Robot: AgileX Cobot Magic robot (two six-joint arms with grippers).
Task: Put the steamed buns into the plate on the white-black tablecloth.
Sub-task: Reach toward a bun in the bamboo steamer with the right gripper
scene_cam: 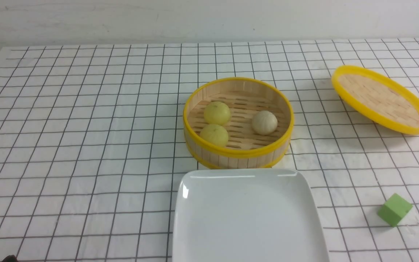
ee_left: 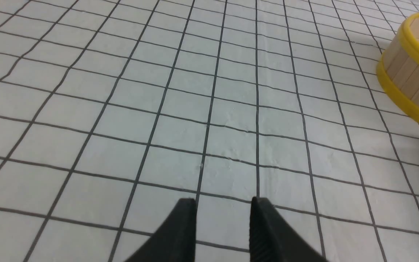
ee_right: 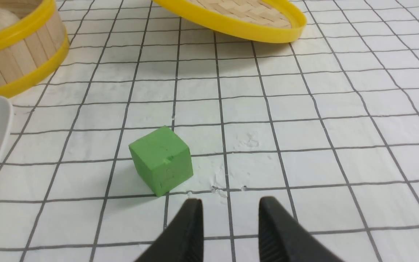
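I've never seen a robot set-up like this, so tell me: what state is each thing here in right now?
Steamed buns: all three inside the steamer.
Steamer: uncovered.
Lid: off, lying on the tablecloth apart from the steamer.
Plate: empty.
Green cube: resting on the tablecloth, untouched.
Left gripper: open, holding nothing.
Right gripper: open, holding nothing.

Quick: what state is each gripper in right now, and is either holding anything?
Left gripper: open, empty, over bare tablecloth.
Right gripper: open, empty, green cube nearby, untouched.
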